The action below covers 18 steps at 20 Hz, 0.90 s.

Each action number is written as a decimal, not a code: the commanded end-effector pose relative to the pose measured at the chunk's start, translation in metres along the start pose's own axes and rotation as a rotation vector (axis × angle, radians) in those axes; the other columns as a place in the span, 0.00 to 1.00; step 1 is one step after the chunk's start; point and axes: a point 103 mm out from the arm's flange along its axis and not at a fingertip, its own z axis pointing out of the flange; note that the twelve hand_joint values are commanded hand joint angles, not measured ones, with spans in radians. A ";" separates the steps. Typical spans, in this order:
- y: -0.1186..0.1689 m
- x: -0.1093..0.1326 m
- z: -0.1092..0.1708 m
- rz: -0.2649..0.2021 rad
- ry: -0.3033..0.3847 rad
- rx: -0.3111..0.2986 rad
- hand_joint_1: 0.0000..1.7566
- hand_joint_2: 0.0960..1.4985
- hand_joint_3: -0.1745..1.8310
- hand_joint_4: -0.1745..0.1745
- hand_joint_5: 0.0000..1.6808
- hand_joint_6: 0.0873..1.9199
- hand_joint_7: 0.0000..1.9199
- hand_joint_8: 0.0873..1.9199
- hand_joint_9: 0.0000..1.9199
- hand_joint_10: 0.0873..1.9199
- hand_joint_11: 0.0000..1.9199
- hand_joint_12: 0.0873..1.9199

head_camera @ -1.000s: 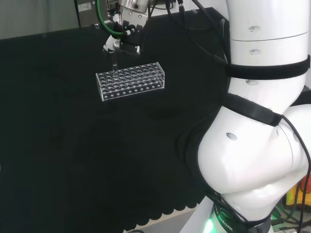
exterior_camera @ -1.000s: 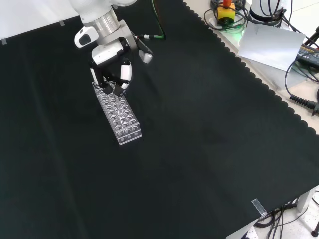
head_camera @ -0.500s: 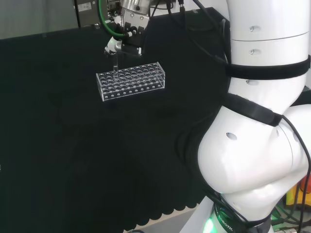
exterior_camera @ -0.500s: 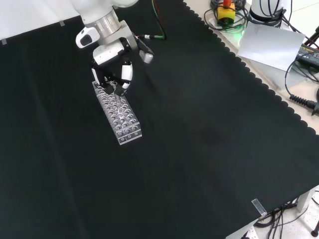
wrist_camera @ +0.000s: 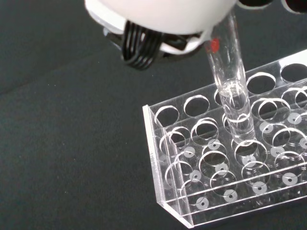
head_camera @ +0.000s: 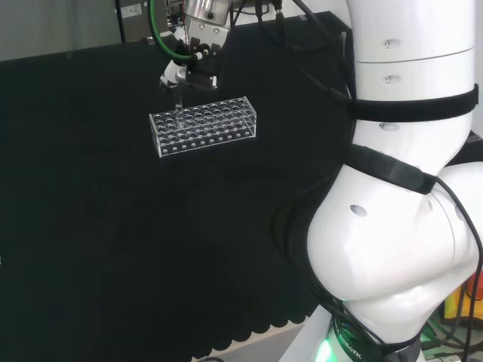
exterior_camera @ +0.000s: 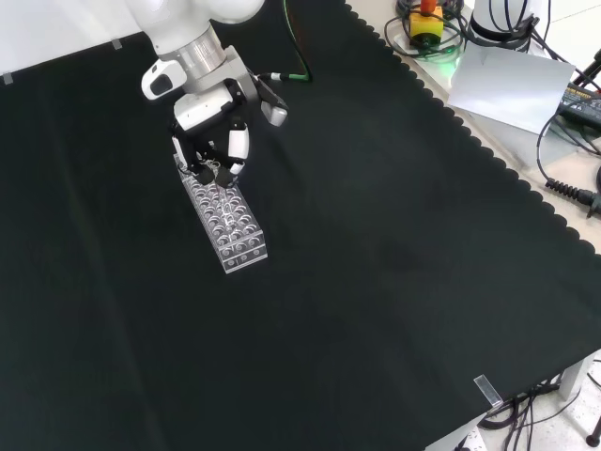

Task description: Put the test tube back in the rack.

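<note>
Glass is what worries me from where I stand: the test tube is a thin, clear, smooth-walled thing, surely light and stiff, but I'd judge it slippery and quick to crack if it knocks against the plastic. Its upper part, near the mouth, looks the sensible place to hold it, since that leaves the rounded lower end free to go down a hole. The hand hangs over one end of the clear rack, the end nearest the arm in the front view, with its fingers curled down around the tube's top, pinching it. In the wrist view the tube stands nearly upright, leaning a little, and its bottom has entered a hole in the second row from the rack's end wall, part way down through the upper plate. Whether it touches the lower plate I cannot tell. The rack lies flat on the black cloth of the bench, and I can make out no other tubes in its holes. To my eye the job is close to done but the tube is not yet let go.
</note>
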 end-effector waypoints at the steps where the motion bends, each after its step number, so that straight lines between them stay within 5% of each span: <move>1: 0.000 0.000 0.002 0.002 -0.002 0.007 0.70 0.38 0.40 0.00 0.84 0.16 0.95 0.16 0.90 0.12 0.69 0.45; 18: 0.002 -0.002 0.007 0.016 0.016 0.025 0.70 0.38 0.40 0.00 0.84 0.16 0.95 0.16 0.90 0.12 0.69 0.45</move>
